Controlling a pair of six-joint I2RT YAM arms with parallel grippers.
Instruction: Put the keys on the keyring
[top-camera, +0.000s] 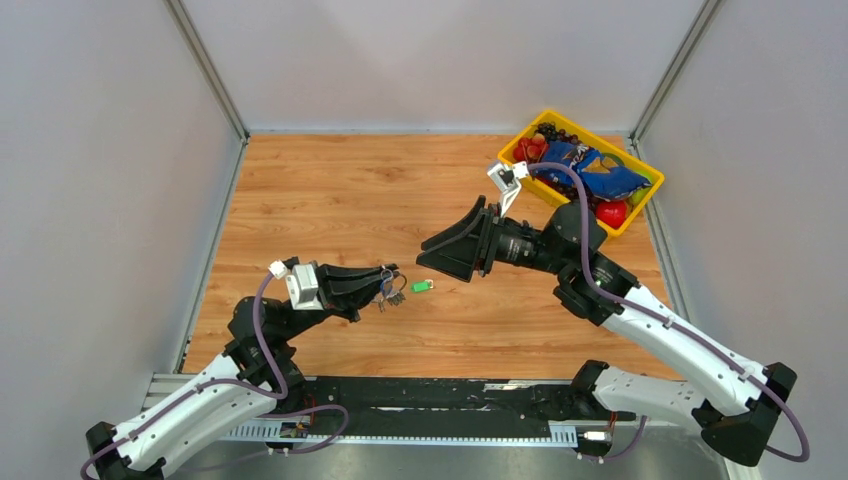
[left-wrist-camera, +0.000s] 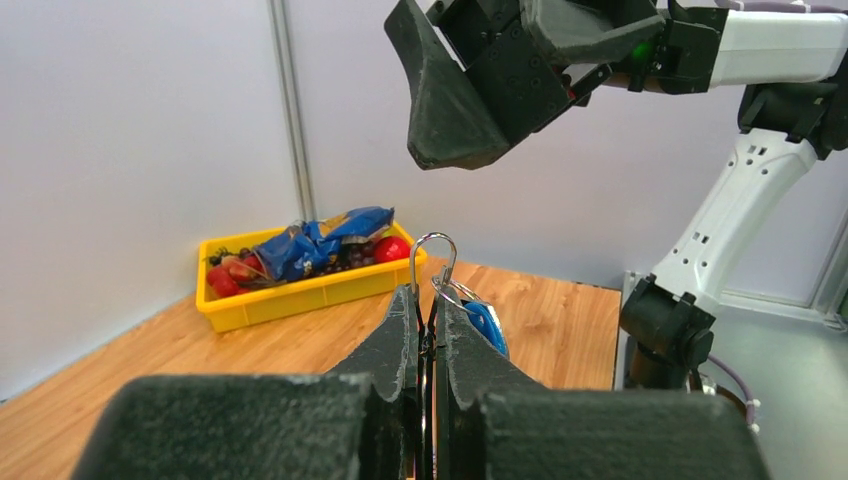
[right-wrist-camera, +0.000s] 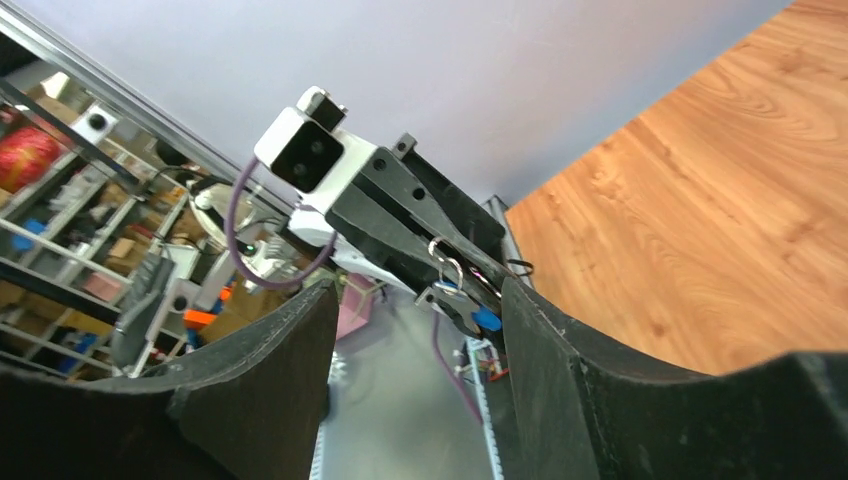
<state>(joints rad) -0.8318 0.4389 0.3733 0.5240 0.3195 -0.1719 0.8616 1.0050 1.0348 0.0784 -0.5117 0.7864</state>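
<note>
I am clamping my left gripper (top-camera: 383, 282) tight on the keyring (left-wrist-camera: 433, 262), with the blue-tagged key (left-wrist-camera: 487, 325) hanging from it. My right gripper (top-camera: 446, 260) is hovering spread wide, holding nothing. The green-tagged key (top-camera: 423, 286) is lying on the table (top-camera: 330, 190) between both grippers.

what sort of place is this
Most likely a robotics lab test cell: left arm and right arm bolted at a wooden table, grey panel walls around it, cluttered equipment shelves beyond.
</note>
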